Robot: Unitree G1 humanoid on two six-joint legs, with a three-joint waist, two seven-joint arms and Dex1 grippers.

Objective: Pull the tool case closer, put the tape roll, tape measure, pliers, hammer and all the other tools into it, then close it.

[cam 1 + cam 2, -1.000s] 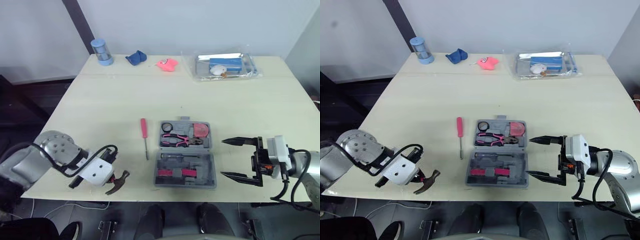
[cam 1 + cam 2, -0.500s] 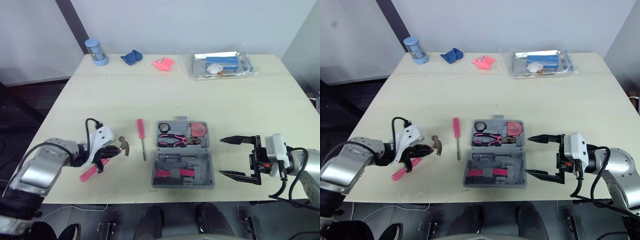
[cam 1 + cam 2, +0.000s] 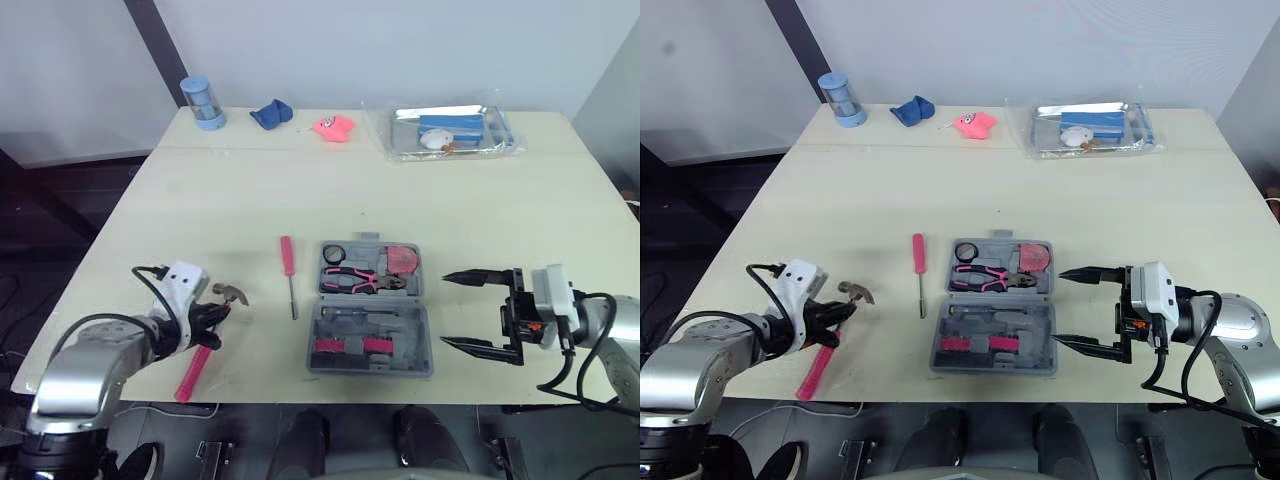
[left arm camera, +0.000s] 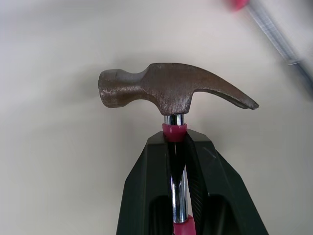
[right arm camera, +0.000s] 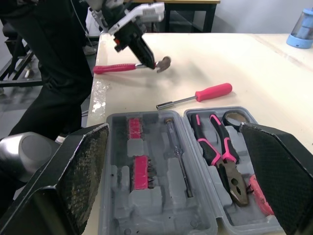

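Hammer (image 4: 171, 93) handle now nearer table (image 3: 300, 180) edge, neck clamped in left end effector (image 4: 175, 139), head beyond.

The tool case (image 3: 370, 345) lies just left of my right gripper (image 3: 470, 312), with the pliers (image 3: 362, 281) in its far half. On the table (image 3: 250, 180), the screwdriver (image 3: 288, 262) lies right of my left gripper (image 3: 217, 313) and slightly ahead, and this gripper clamps the hammer (image 3: 193, 368) below its head.

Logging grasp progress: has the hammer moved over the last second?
Yes. Held by the left gripper, the hammer went from the table's near edge to level with the screwdriver's shaft.
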